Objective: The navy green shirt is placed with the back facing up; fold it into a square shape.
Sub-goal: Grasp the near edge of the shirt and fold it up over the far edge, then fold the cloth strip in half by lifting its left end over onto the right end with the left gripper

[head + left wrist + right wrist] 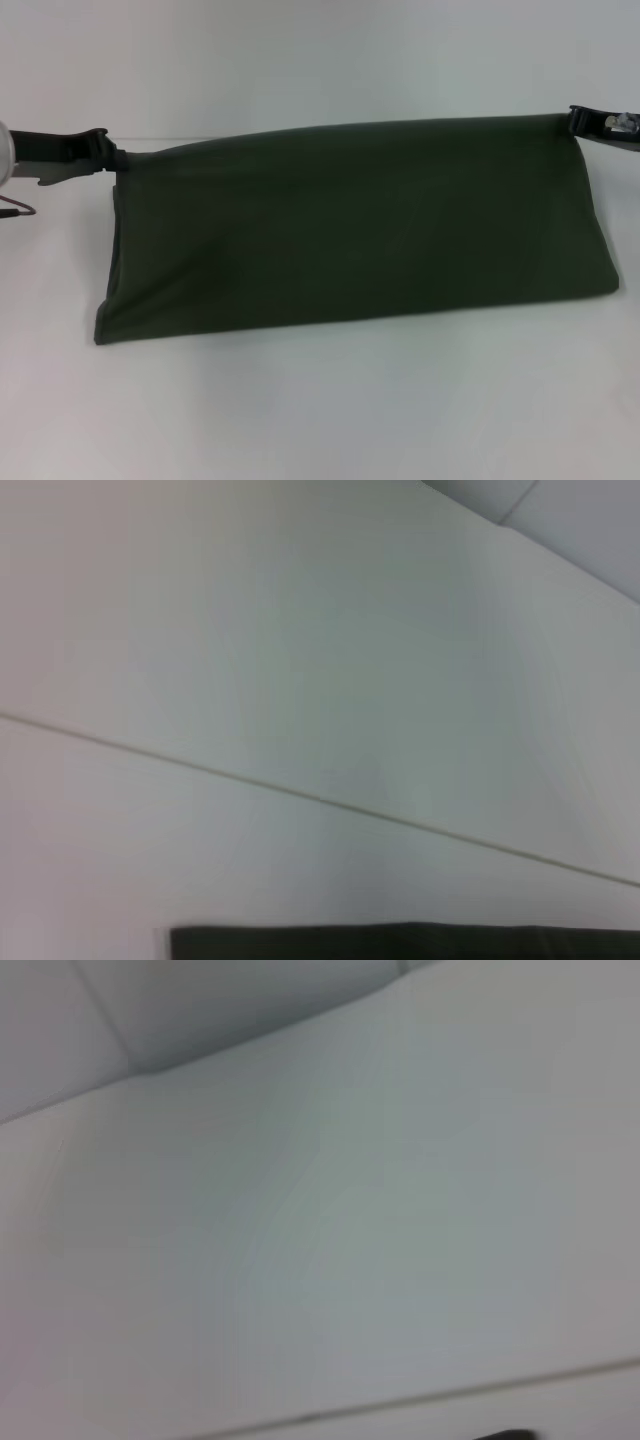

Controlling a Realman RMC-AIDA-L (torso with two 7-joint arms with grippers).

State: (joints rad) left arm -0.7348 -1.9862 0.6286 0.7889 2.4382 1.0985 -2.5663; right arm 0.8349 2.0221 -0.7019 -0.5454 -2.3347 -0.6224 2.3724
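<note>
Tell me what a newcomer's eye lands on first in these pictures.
The navy green shirt dominates the middle of the head view: a wide dark band stretched taut, its lower edge resting on the white table. The left claw pinches its upper left corner and the right claw its upper right corner, holding that edge raised.

1. Left gripper (112,152): enters the head view from the left edge, in the upper left of the frame. Its dark body lies nearly level and points toward the centre of the frame. Its tips are closed on the upper left corner of the navy green shirt (350,225).
2. Left wrist: a pale metallic section shows at the far left edge of the head view, behind the dark gripper body.
3. Right gripper (574,120): enters from the right edge, in the upper right of the frame, slightly higher than the left one. It is clamped on the shirt's upper right corner.
4. Neither wrist view shows its own fingers.
</note>
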